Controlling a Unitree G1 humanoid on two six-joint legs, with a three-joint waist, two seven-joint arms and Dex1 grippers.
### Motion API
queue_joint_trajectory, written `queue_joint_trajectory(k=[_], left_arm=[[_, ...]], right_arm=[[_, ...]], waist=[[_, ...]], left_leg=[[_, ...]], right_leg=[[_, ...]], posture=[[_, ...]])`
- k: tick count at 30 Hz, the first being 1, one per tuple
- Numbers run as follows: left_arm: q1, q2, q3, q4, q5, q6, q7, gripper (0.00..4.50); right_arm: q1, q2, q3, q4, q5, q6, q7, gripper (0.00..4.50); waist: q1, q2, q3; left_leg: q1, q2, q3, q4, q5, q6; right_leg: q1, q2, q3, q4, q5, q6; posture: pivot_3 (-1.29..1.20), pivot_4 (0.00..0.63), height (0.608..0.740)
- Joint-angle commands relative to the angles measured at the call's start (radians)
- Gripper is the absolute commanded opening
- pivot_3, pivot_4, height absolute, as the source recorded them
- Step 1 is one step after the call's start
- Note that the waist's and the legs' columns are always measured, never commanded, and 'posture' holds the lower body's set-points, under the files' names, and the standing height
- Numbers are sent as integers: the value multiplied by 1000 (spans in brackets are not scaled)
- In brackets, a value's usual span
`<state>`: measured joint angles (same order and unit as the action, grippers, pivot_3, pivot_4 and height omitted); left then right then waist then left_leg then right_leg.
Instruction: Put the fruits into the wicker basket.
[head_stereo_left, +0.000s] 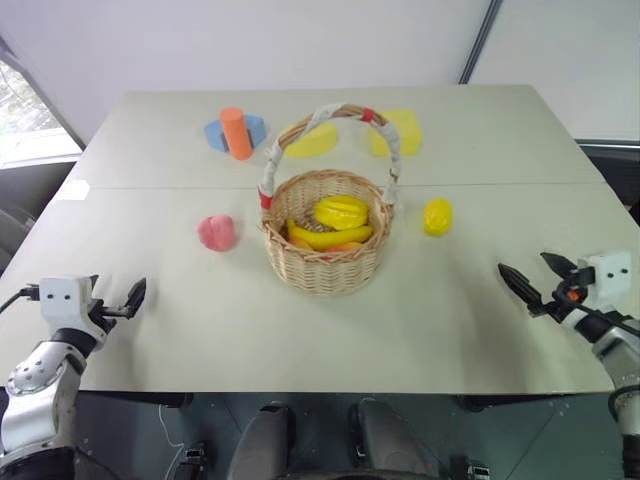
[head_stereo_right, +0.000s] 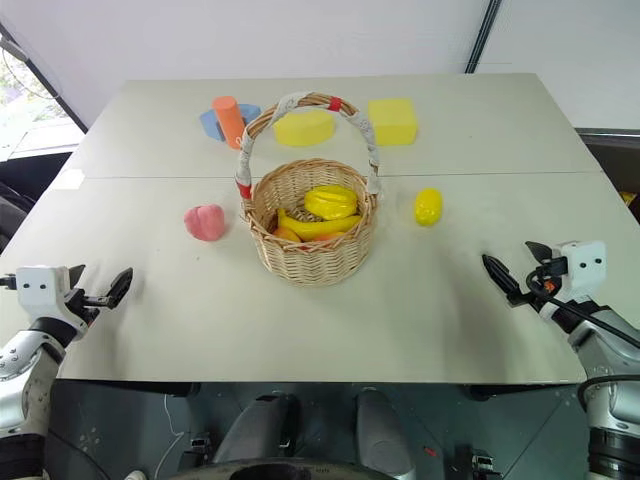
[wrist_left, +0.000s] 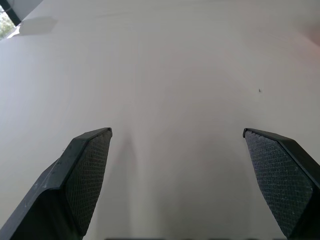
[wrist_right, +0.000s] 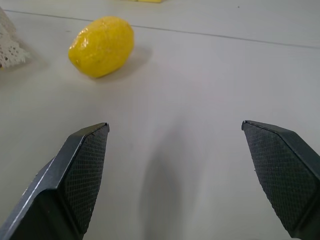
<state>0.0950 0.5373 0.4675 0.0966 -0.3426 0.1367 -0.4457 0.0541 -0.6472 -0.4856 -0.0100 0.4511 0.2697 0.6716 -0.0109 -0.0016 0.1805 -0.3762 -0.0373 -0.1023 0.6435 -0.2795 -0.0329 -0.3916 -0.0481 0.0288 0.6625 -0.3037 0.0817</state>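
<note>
Right gripper (head_stereo_right: 515, 272), jaws spread wide and empty, sits nearer the small yellow oval lemon-like toy fruit (head_stereo_right: 428, 206), lying ahead and inward, beside the round tan wicker basket (head_stereo_right: 312, 262)

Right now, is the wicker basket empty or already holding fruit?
Holding fruit: the wicker basket contains yellow banana-like pieces; the lemon and peach lie outside.

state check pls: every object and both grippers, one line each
wicker basket: upright on the table, handle up, yellow toy fruits already inside
pink peach: on the table, left of the basket, outside it
yellow lemon: on the table, right of the basket, outside it
orange cylinder: standing upright in front of a blue piece
left gripper: open, empty
right gripper: open, empty
</note>
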Motion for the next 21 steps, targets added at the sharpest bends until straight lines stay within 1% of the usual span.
queue_joint_trajectory(k=[1, 5, 11, 15, 18, 21], left_arm=[[-7, 6, 21, -31, 9, -29, 16, 4500], [-39, -2, 15, -36, -11, 11, 34, 4500], [-107, -1, -31, -57, -8, 71, 42, 4500], [-216, 2, -124, -128, -3, 164, 29, 4500], [-310, 2, -192, -136, 11, 236, 29, 4500], [-389, -8, -239, -130, 16, 306, 45, 4500]], right_arm=[[-13, -14, -10, -24, -6, -18, -5, 4436], [-15, -12, -16, -28, -12, -21, -13, 4436], [-2, -16, -17, -124, 1, 24, -37, 4436], [-32, -65, -32, -292, 102, 132, -15, 4436], [-41, -121, -15, -471, 221, 248, 5, 4436], [-51, -156, 7, -597, 326, 331, 5, 4436]], waist=[[0, 0, 0], [1, 0, 0], [0, 0, 0], [0, 1, 0], [0, 0, 0], [-2, -1, 0]], left_leg=[[0, 0, 0, 0, 0, 0], [0, 0, 0, 0, 0, 0], [0, 0, 0, 0, 0, 0], [-1, 0, 0, 1, 0, 0], [-1, -1, -1, 1, 0, 0], [-1, 0, -1, 1, 0, 0]], right_leg=[[0, 0, 0, 0, 0, 0], [0, 0, 0, 0, 0, 0], [0, 0, 0, 0, 0, 0], [0, 0, 0, 1, 0, 0], [0, 0, -1, 0, 0, 0], [0, 2, -1, 0, 0, 0]], posture=[[0, 150, 740], [0, 150, 740], [0, 150, 740], [0, 150, 740], [0, 150, 740], [0, 150, 740]])
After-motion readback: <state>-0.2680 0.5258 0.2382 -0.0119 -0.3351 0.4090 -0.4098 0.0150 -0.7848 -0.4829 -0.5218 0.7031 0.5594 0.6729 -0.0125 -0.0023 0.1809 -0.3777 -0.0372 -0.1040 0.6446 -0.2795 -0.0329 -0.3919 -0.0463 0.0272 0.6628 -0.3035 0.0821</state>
